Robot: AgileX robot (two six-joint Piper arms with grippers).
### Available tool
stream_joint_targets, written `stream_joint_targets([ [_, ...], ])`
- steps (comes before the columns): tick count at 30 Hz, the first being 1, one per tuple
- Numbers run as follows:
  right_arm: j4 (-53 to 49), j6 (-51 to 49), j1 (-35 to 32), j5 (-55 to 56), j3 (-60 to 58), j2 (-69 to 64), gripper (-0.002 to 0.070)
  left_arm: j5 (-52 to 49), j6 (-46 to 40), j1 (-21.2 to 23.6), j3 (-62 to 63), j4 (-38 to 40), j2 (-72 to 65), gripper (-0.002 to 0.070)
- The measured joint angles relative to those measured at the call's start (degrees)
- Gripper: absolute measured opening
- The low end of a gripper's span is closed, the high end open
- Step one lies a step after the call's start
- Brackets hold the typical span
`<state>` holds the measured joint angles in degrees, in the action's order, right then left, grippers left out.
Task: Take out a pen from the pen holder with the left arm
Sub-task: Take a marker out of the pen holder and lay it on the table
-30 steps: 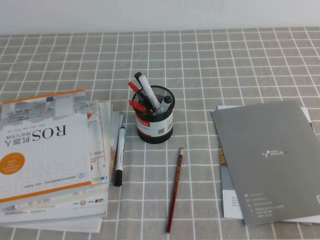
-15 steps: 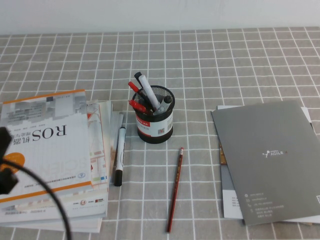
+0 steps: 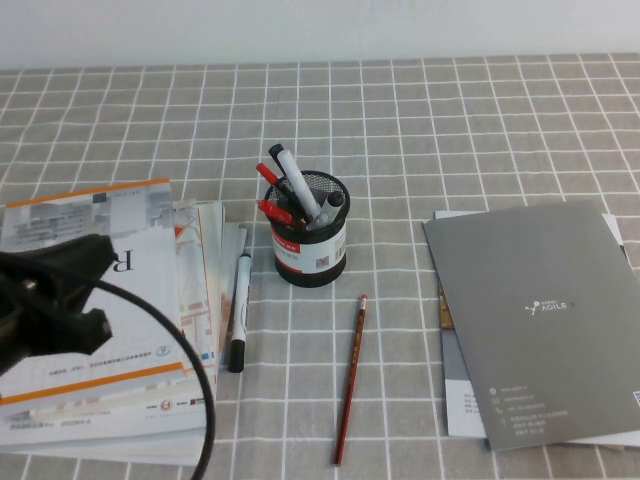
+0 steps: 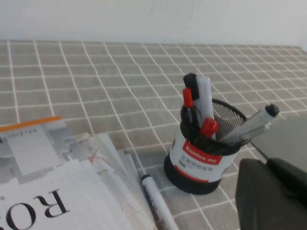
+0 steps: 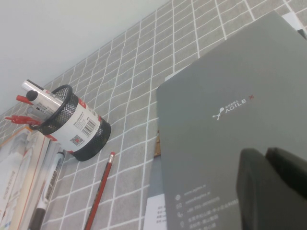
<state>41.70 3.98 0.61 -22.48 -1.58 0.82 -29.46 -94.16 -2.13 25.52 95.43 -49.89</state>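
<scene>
Left gripper (image 3: 60,295) closed, above books (image 3: 130,215); right gripper (image 5: 273,187) near grey folder (image 5: 216,96)

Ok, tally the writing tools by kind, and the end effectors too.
Red pens in the pen holder: 2
Markers in the pen holder: 3
Marker lying beside the books: 1
Red pencil: 1
End effectors: 2, left end effector shut over the books, right end effector near the grey booklet
Total: 9

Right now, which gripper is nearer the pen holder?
Left. The left gripper is over the book stack just to the pen holder's left; the right gripper is over the grey folder further to its right, outside the high view.
</scene>
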Motion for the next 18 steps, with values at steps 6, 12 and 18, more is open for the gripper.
stream_joint_targets([
  [6,0.00,0.00,0.00,0.00,0.00,0.00,-0.0013,-0.58,-2.94,-0.62,0.38,0.38,-5.14,-0.0003],
  [12,0.00,0.00,0.00,0.00,0.00,0.00,-0.0013,5.03,4.10,-4.75,3.61,-10.21,-5.86,-0.0003],
  [18,0.00,0.00,0.00,0.00,0.00,0.00,-0.0013,9.35,19.01,-9.17,8.59,-24.47,-5.86,-0.0003],
])
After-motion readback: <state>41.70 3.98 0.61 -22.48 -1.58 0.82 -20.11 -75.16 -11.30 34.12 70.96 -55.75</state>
